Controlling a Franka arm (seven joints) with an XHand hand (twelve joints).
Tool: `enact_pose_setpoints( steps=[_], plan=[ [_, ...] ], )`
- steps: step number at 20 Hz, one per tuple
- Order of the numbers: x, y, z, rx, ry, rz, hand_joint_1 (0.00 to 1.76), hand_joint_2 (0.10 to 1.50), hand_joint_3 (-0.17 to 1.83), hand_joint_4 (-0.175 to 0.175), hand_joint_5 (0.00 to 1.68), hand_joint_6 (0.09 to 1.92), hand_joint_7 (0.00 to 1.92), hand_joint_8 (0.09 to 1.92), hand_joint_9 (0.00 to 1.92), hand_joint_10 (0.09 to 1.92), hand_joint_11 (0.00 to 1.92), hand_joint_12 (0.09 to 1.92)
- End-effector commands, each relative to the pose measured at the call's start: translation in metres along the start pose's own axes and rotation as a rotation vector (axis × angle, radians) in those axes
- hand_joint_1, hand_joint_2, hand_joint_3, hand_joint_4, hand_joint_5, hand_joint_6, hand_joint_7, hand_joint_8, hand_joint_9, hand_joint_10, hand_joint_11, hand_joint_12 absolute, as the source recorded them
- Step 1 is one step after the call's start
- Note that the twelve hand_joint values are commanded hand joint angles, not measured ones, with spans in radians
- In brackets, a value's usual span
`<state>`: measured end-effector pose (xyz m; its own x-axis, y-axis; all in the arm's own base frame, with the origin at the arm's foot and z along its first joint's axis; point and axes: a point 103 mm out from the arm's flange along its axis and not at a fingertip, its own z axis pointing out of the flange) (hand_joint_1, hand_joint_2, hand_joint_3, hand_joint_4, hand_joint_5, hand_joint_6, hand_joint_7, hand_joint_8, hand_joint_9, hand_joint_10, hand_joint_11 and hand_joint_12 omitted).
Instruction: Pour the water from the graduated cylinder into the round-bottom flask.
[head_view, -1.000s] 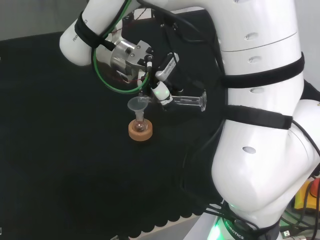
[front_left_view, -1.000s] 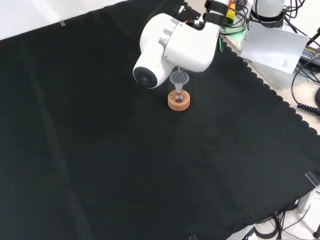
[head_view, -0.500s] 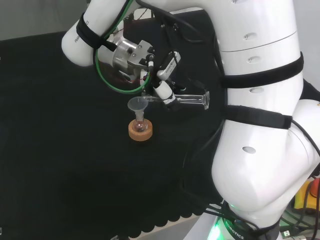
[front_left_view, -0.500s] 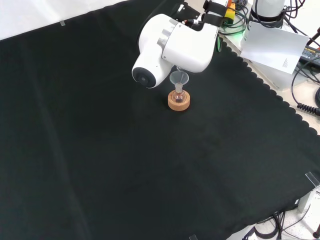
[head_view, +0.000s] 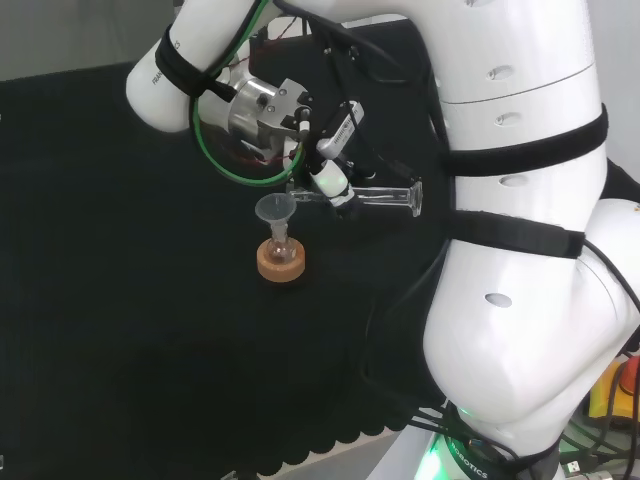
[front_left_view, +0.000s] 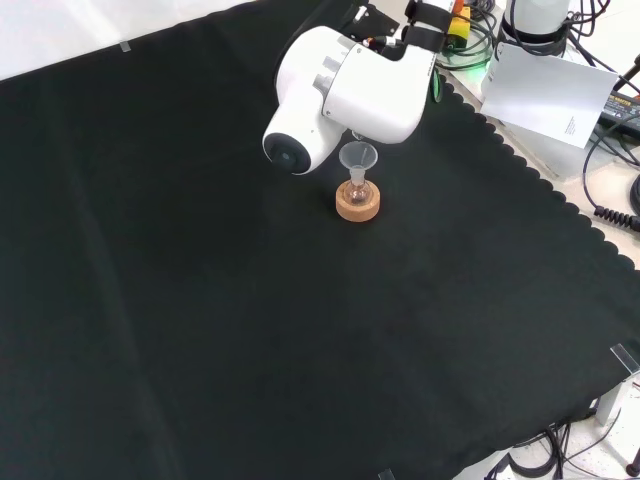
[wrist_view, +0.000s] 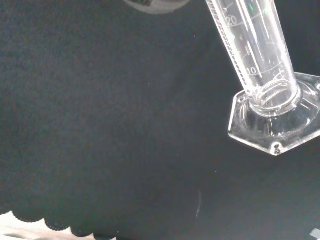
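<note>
- Right now the fingers (head_view: 338, 196) of the hand (head_view: 330, 180) are curling round the graduated cylinder (head_view: 375, 197), clamping it near its mouth end, as the head view shows.
- The cylinder is lying almost level in that view, its hexagonal foot (head_view: 411, 198) pointing toward the white arm links and its mouth reaching toward the funnel (head_view: 275, 209).
- In the wrist view the clear tube and its foot (wrist_view: 276, 120) are hanging above the black cloth (wrist_view: 100, 125); I cannot tell whether any water is left inside.
- The funnel is sitting in the neck of the round-bottom flask (head_view: 281, 250), which is resting upright on a cork ring (head_view: 281, 264) on the desk; the front view shows the same stack (front_left_view: 357, 195) just below the arm's big white link.
- Judging from the head view, the mouth is hovering just above and beside the funnel's rim, not plainly over its middle.
- What could go wrong: if the tip is sitting off the bowl, water may be running past the rim onto the cloth; a nudge against the funnel could be tipping the light flask off its ring.
</note>
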<state>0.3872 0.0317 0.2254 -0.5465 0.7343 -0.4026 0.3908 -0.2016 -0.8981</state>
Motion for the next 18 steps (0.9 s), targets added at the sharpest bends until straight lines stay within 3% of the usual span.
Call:
enact_pose_setpoints(
  steps=[1,18],
  plan=[
    [0.0001,-0.0011,-0.001,0.007,-0.012,0.011,1.15,1.07,0.13,-0.175,0.96,1.06,1.24,0.35,1.41,0.09,1.21,0.76],
    [0.0037,-0.0022,-0.0078,0.031,-0.052,0.04,1.15,1.06,0.15,-0.175,0.96,1.06,1.25,0.34,1.41,0.09,1.22,0.75]
  ],
)
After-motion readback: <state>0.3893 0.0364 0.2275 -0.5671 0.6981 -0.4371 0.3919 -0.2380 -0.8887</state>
